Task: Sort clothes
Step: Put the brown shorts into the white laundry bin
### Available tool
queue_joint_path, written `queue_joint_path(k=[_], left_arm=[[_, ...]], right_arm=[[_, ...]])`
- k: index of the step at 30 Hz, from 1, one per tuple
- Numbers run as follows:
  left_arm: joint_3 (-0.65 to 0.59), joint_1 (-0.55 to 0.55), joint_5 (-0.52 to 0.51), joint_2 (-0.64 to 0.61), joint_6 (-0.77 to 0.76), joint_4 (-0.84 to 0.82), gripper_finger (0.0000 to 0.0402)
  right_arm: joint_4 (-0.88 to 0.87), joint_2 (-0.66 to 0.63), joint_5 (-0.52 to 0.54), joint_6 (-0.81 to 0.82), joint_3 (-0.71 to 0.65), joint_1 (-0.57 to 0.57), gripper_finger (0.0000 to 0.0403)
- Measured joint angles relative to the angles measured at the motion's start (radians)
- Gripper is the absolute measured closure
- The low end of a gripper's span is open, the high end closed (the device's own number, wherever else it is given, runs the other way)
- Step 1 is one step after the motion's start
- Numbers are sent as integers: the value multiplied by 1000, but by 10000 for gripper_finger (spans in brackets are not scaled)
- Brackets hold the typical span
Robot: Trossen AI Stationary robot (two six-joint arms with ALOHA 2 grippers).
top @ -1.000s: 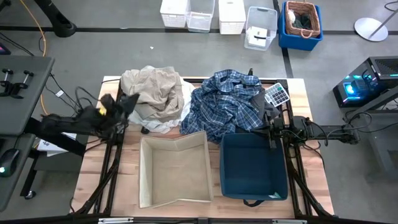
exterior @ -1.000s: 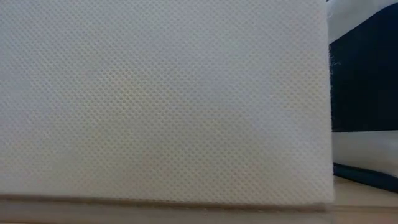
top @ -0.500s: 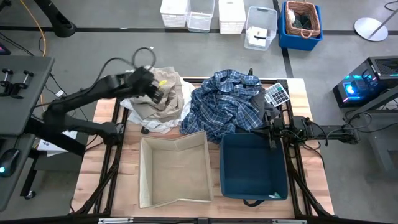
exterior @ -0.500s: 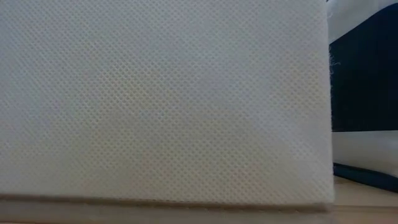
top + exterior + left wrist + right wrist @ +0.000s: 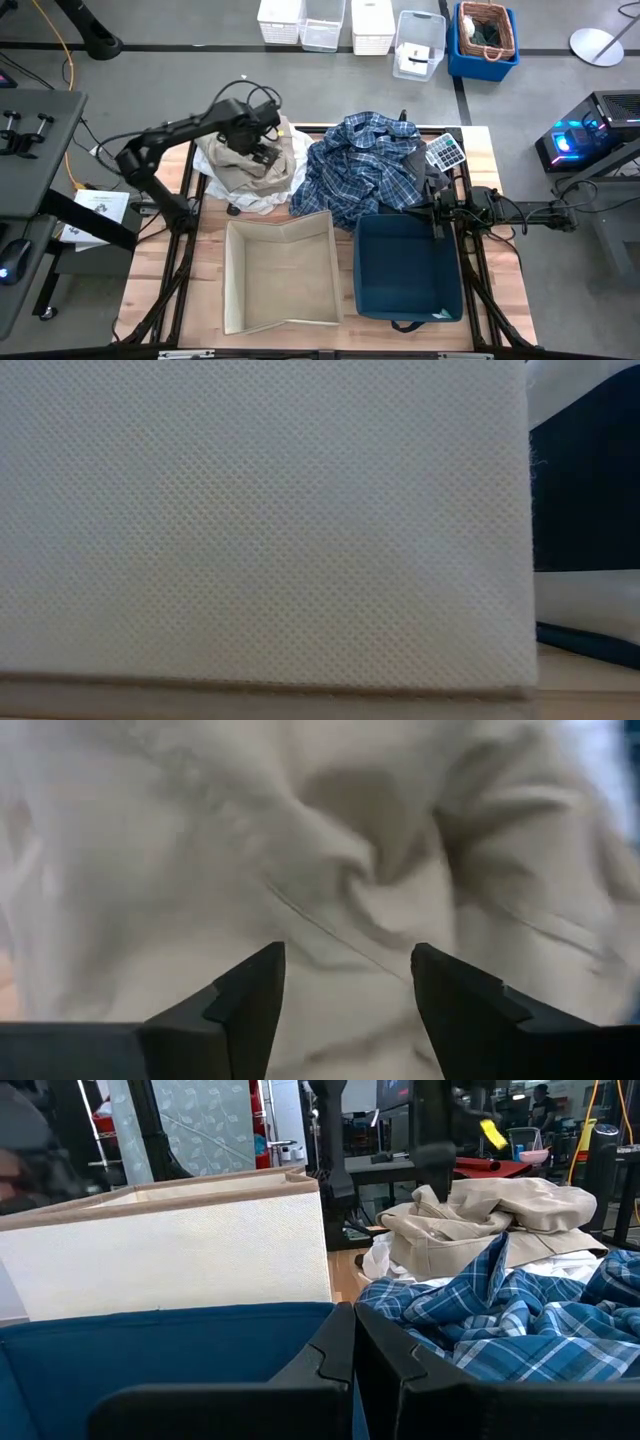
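The clothes lie heaped along the table's far half: a beige-tan garment [image 5: 240,160] on top of a white one [image 5: 268,196], a blue-and-white plaid shirt [image 5: 365,165] and a dark grey piece [image 5: 425,170] at its right. My left gripper [image 5: 262,150] hangs open over the beige garment [image 5: 350,870], pointing down, one finger on either side of a crease. My right gripper [image 5: 437,215] is shut and waits at the right wall of the navy bin [image 5: 405,265]; in its wrist view [image 5: 353,1350] nothing is between the fingers.
A beige bin [image 5: 280,275] stands open on the near half beside the navy bin; its wall [image 5: 260,520] fills the low view. A calculator [image 5: 443,150] lies at the far right. White baskets [image 5: 325,22] and a blue crate [image 5: 485,38] stand on the floor beyond.
My left arm has swung from the table's left edge toward the far side and the right, rising and then coming over the beige garment, where its gripper now points down. The clothes have kept their place.
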Motion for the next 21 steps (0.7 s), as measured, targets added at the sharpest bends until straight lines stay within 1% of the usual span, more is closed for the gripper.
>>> queue_joint_path(k=[4, 8, 12, 14, 16, 17, 18, 20, 21], left_arm=[[-9, 49, -7, 99, 42, 30, 192], [-27, 95, 15, 218, 111, 53, 192], [-64, 119, 34, 323, 175, 93, 193], [-84, 121, 41, 358, 220, 118, 201], [-92, 116, 46, 371, 241, 135, 228], [-92, 110, 44, 374, 248, 142, 253], [-93, 103, 39, 374, 259, 150, 284], [-92, 93, 43, 358, 279, 171, 358], [-88, 87, 37, 341, 286, 185, 378]], right_arm=[[0, 0, 0, 0, 0, 0, 402], [0, 0, 0, 0, 0, 0, 402], [0, 0, 0, 0, 0, 0, 402], [0, 0, 0, 0, 0, 0, 402], [0, 0, 0, 0, 0, 0, 402], [0, 0, 0, 0, 0, 0, 402], [0, 0, 0, 0, 0, 0, 402], [0, 0, 0, 0, 0, 0, 402], [0, 0, 0, 0, 0, 0, 402]])
